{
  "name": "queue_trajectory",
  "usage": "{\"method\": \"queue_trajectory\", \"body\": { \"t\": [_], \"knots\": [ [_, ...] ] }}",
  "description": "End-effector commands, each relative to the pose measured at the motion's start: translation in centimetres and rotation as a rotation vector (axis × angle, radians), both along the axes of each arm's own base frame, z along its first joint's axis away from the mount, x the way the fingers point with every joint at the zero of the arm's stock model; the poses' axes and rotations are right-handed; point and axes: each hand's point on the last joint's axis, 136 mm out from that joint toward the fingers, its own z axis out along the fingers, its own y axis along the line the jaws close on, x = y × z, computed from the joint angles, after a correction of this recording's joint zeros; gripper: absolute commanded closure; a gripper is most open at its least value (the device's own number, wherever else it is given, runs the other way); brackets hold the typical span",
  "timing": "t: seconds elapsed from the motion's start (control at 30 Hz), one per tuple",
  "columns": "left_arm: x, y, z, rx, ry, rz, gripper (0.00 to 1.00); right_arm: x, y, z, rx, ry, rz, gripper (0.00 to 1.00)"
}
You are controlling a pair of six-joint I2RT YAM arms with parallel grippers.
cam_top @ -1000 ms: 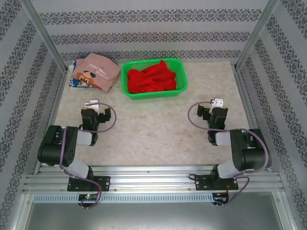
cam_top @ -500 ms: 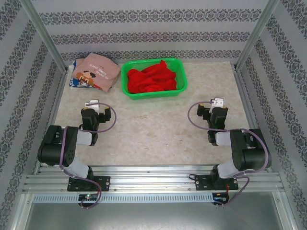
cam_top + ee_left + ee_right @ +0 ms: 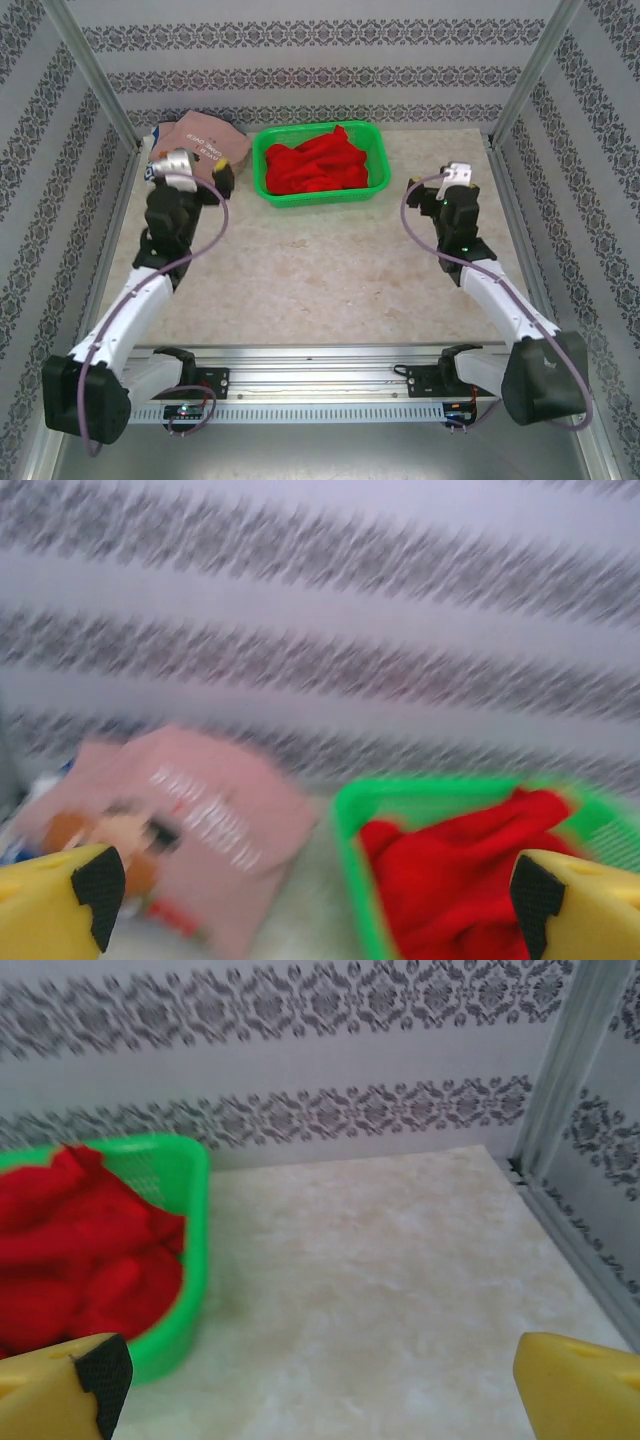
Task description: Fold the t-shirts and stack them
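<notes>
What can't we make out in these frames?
- Pink t-shirt print: top view, too small, partly behind the left gripper; left wrist view, blurred.
- Red t-shirt: bunched in the green basket, garment count unclear; right wrist view cuts it at the left edge.
- Right gripper: fingers cropped by the right wrist view's bottom edge.

A green basket [image 3: 325, 197] is set at the back of the pale surface [image 3: 320, 270]. A crumpled red shirt [image 3: 320, 165] is piled inside it. Just left of the basket, a pink shirt [image 3: 205, 138] is laid in the back corner. Its near part is hidden by the left pincer [image 3: 180, 165]. The right pincer [image 3: 455, 188] is held over bare surface, right of the basket and apart from it.
</notes>
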Motion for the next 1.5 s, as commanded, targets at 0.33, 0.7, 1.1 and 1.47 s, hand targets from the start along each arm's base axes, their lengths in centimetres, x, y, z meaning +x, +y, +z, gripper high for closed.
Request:
{"method": "queue_trajectory", "body": {
  "t": [0.33,0.7,1.1,1.47],
  "knots": [
    [7.1,-20.3,-9.8,0.129,0.68,-0.4,0.18,-1.5,3.0,-6.9,0.23,0.445,0.096,0.02],
    [13.2,-23.7,-16.3,0.18,0.752,-0.393,0.33,3.5,5.1,-8.1,0.389,0.493,0.176,0.02],
    [14.8,-20.7,-19.9,0.292,0.858,-0.185,0.41,7.5,6.0,-9.6,0.427,0.546,0.182,0.06],
    [17.6,-21.0,-23.3,0.331,0.836,-0.193,0.52,11.5,7.1,-12.4,0.439,0.598,0.17,0.09]
  ]
}}
